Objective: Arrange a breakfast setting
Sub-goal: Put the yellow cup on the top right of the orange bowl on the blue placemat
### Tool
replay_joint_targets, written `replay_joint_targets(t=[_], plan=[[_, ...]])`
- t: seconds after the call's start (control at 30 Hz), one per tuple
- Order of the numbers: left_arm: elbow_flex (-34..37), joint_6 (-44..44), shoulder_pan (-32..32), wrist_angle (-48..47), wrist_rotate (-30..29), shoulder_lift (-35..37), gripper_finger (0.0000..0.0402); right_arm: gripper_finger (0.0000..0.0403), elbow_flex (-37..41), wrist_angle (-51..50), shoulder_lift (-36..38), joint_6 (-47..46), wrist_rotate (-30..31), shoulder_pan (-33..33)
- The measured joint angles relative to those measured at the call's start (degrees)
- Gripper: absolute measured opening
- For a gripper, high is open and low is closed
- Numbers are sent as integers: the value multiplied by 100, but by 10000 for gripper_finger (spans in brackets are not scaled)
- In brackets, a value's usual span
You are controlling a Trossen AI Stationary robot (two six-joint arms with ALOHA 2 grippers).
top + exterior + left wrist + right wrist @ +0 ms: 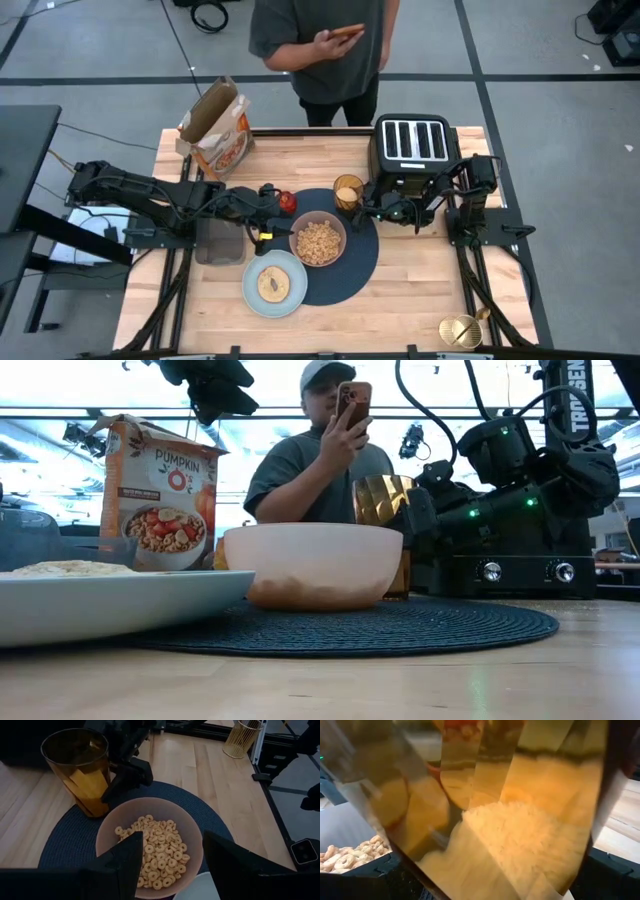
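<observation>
Fingers of right gripper (368, 205) are open around amber ribbed cup (348, 192), upright on mat (362, 262).

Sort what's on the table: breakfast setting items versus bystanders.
Setting: navy placemat, pink bowl of cereal, plate with bagel, amber cup between the right gripper's open fingers, red apple.
Bystanders: toaster, cereal box, gold wire holder.

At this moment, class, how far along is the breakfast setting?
Done: the cereal-filled bowl sits on the placemat, and the bagel lies on the plate. Under way: the right gripper is open around the amber cup. Left: the apple, off the mat.
</observation>
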State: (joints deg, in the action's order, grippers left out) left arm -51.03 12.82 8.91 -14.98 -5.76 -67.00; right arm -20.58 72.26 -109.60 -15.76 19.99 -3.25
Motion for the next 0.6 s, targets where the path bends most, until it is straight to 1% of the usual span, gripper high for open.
replay_joint_targets(t=[0.1,0.27,0.37,0.47,0.6], plan=[[0,-3,0,2,0,0,212,394,0,-2,0,-25,0,0],[0,-6,-1,2,0,0,212,369,15,188,-37,38,-26,-4],[0,-7,0,2,0,0,212,372,22,228,-42,91,-26,-11],[0,-11,1,3,0,1,212,391,22,203,-38,26,-59,-47],[0,-15,1,2,0,0,212,378,22,187,-33,137,-370,-111]])
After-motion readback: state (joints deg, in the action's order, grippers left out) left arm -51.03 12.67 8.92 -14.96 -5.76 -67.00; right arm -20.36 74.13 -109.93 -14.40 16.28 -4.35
